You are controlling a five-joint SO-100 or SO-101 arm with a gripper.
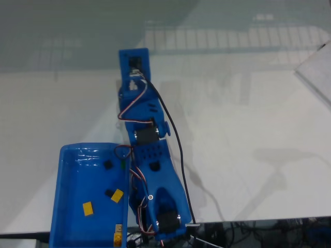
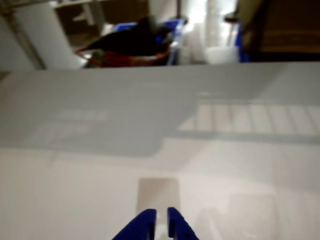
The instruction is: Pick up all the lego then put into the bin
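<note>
Jaws nearly together on nothing: gripper (image 2: 161, 226) over bare table (image 1: 248, 113), pointing away from the bin (image 1: 67, 206). Lego all inside the bin, behind the jaws: yellow bricks (image 1: 88, 208), black bricks (image 1: 108, 165). Seemingly nothing left ahead to pick.

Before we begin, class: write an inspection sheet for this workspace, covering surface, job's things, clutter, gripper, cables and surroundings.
Surface: pale table, bare where visible, with window reflections.
Job's things: blue bin beside the arm in the fixed view; inside it lie a yellow lego, a second yellow lego touching a black lego, and another black lego.
Clutter: a small yellowish item at the bin's near edge, too blurred to identify.
Gripper: gripper empty above the table in the wrist view, fingers a narrow slit apart.
Cables: black cable runs along the arm; red-and-white wires loop at its joints.
Surroundings: blurred blue and red containers beyond the table.
</note>
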